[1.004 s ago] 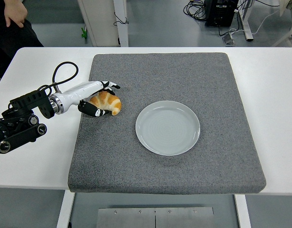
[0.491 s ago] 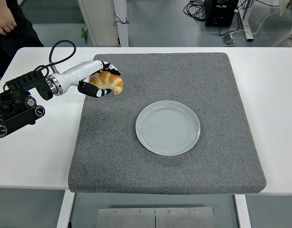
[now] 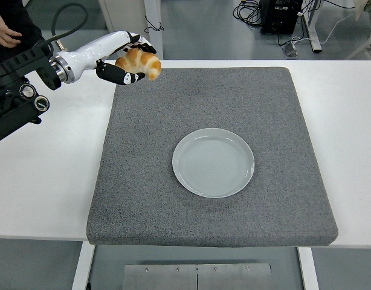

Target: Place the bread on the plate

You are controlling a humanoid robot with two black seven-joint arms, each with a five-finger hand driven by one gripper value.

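My left hand [image 3: 132,60] is shut on the bread [image 3: 139,62], a golden croissant, and holds it high above the far left corner of the grey mat [image 3: 143,193]. The pale grey plate [image 3: 213,162] lies empty on the mat, right of centre and well to the right of and nearer than the bread. The left arm comes in from the upper left. The right arm is out of view.
The mat lies on a white table [image 3: 46,169]. A person's hand [image 3: 3,35] and dark clothing show at the top left corner. Table legs and cables stand on the floor behind the table.
My left hand has lifted the bread off the mat and carried it up and toward the far edge. The plate has not moved.
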